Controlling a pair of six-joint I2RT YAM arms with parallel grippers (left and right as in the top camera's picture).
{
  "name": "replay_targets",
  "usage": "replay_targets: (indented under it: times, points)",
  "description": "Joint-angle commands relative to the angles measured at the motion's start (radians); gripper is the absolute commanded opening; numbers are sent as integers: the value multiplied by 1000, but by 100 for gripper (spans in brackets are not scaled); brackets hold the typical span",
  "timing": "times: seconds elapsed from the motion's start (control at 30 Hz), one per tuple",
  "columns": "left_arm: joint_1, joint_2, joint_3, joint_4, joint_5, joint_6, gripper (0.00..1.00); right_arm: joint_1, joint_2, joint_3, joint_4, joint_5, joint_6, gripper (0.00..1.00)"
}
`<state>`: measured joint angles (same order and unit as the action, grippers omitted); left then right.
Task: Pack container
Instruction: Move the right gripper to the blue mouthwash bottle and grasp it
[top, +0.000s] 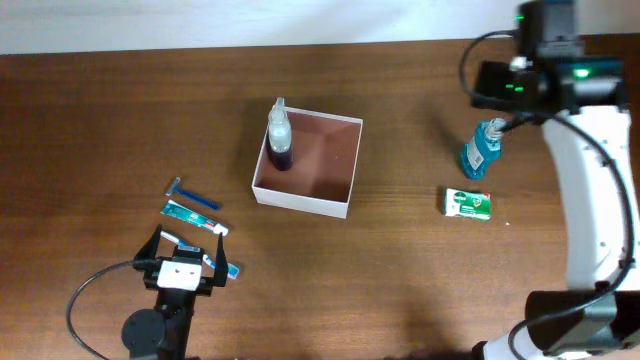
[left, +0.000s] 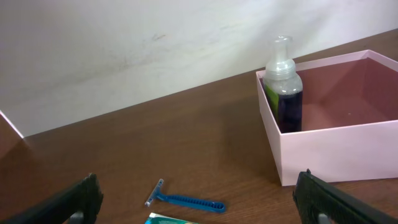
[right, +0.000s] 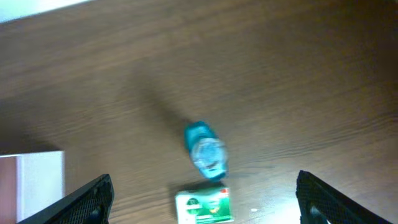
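- At the near edge of the worktop (top: 100, 120), on your left: the left claw (left: 198, 186) hangs low with its jaws spread wide and nothing between them. A slim blue-and-white item (top: 228, 268) lies partly under it, too covered to name.
- Just beyond that claw: a toothpaste tube (top: 193, 214) lies flat, and past it a blue razor (top: 192, 195). Both rest on the bare wood, well apart from the box and not yet packed.
- Near right: a green soap box (top: 467, 203) lies flat on the worktop, also outside the box.
- Centre: the container (top: 300, 197), white-walled with a pinkish inside, sits open-topped between the two groups of items. One bottle of dark liquid (top: 279, 140) with a clear cap stands upright in its far-left corner, against the wall. The remaining floor of the box is bare.
- Farther right: a blue bottle (top: 480, 150) stands just beyond the soap box.
- Far right: the right claw (right: 205, 179) hovers above the blue bottle, jaws wide apart, gripping nothing.
- Progress, as you may judge it: one item is packed. At least four lie outside, plus the unnamed one, so the task is in its early part. The blue bottle looks the likeliest next pick.
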<state>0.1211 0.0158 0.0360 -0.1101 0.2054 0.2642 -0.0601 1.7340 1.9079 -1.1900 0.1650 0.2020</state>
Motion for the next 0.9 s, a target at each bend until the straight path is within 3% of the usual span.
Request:
replay_targets:
  times: [0.0, 0.33, 0.7, 0.87]
  points:
    - [6, 2, -5, 0, -3, -17, 99, -87, 29, -48, 15, -160, -127, 87]
    - [6, 2, -5, 0, -3, -17, 99, -143, 76, -157, 117, -324, -373, 87]
    - [6, 2, -5, 0, -3, -17, 99, -143, 221, -158, 170, -340, -407, 85]
    - [6, 2, -5, 0, -3, -17, 99, -143, 278, -158, 165, -342, -407, 80]
